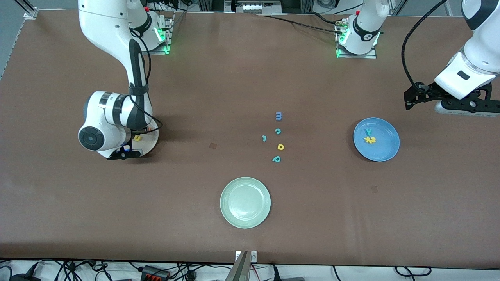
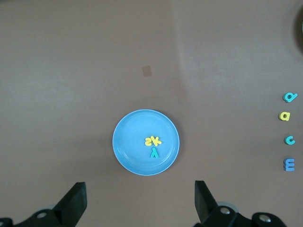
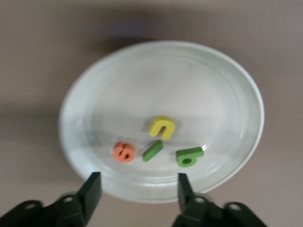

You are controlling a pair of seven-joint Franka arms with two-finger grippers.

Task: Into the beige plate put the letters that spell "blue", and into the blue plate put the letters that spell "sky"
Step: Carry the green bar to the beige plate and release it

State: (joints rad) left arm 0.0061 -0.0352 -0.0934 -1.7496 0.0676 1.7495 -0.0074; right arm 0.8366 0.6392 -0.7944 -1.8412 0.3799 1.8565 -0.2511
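The beige plate (image 1: 153, 137) lies toward the right arm's end of the table, mostly hidden under that arm. My right gripper (image 3: 137, 189) hangs open just above the plate's rim (image 3: 236, 94), with nothing between its fingers. In the plate lie the yellow u (image 3: 162, 127), orange e (image 3: 124, 152), green l (image 3: 153, 150) and green b (image 3: 189, 156). Only the u (image 1: 137, 137) and part of the e show in the front view. The blue plate (image 1: 384, 152) holds the teal y (image 1: 368, 132) and the yellow s and k (image 1: 370, 139). My left gripper (image 2: 140, 198) waits open, high beside the blue plate (image 2: 128, 142).
A pale green plate (image 1: 245, 202) sits near the front camera at mid table. Loose letters lie in the middle: blue m (image 1: 278, 116), teal c (image 1: 277, 131), a small teal bar (image 1: 264, 138), yellow a-like letter (image 1: 280, 146), teal p (image 1: 276, 159).
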